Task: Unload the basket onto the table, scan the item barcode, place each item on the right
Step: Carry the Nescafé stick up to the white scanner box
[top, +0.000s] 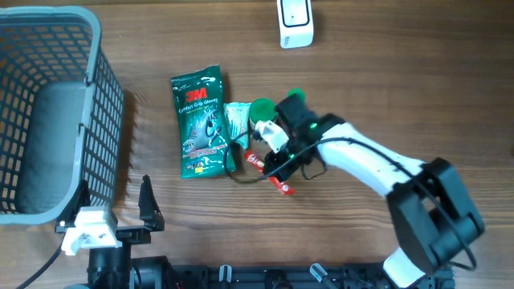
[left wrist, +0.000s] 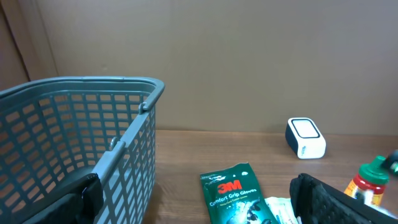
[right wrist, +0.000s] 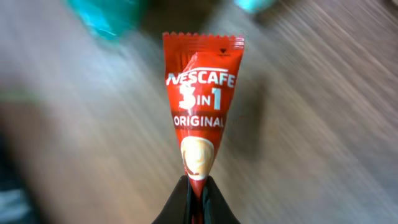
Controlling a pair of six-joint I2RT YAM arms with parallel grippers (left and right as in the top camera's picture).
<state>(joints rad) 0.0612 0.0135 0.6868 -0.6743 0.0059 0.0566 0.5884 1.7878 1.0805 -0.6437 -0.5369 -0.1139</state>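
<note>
The sachet (right wrist: 202, 106), red and printed "NESCAFE 3 IN 1 ORIGINAL", is pinched around its middle by the right gripper (right wrist: 198, 202). The jaws are pressed together on it, and its serrated top edge points away from the wrist. No barcode shows on the visible face. In the overhead view the sachet sits over the middle of the table (top: 401, 72), just right of the item cluster; whether it touches the wood cannot be told. A small pack (top: 235, 120) lies just beside it on the left, and next to that lies the glove pack (top: 199, 122), long edge running front to back. A bottle (left wrist: 368, 180) with a green cap stands at the right edge of the left wrist view. The scanner (top: 295, 22) stands at the far edge of the table, well apart from the sachet, with green-capped bottles between them. Bare wood also extends right of the right arm. The basket (top: 96, 48) fills the far left corner, its near wall close to the glove pack. The left gripper (top: 116, 201) rests at the near edge just beside the basket, fingers spread wide and holding nothing.
</note>
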